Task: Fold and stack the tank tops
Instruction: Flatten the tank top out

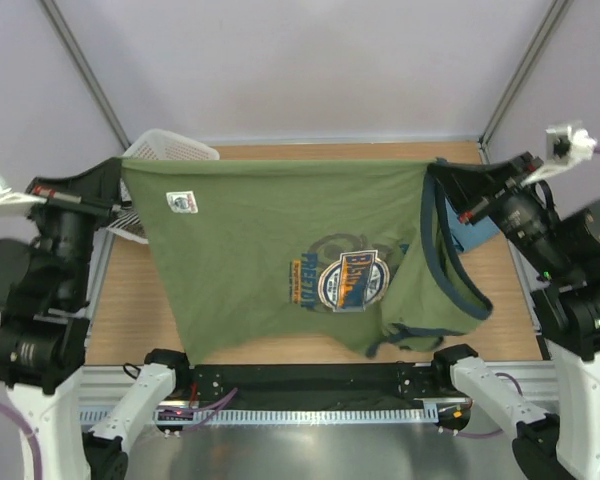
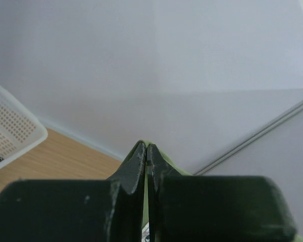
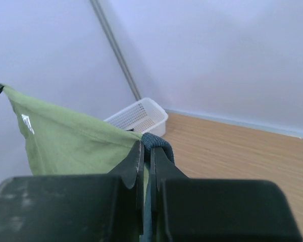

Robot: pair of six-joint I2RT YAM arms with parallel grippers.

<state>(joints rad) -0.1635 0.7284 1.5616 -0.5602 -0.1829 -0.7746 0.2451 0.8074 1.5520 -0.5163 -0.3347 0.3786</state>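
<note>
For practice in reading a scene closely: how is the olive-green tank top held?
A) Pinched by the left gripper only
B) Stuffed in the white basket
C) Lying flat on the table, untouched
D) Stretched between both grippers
D: the olive-green tank top spans from the left gripper to the right gripper. Each wrist view shows closed fingers with part of the top between them.

Top cam: high, behind arm bases, looks down & fwd over whole table (image 1: pixel 505 290). Left wrist cam: v. close behind left fingers (image 2: pixel 134 169), faces along them twd wall. Right wrist cam: same, behind right fingers (image 3: pixel 133 166), facing left across table. All 3 share white basket (image 1: pixel 175 148); top & rt wrist cams share green top (image 1: pixel 250 240).
</note>
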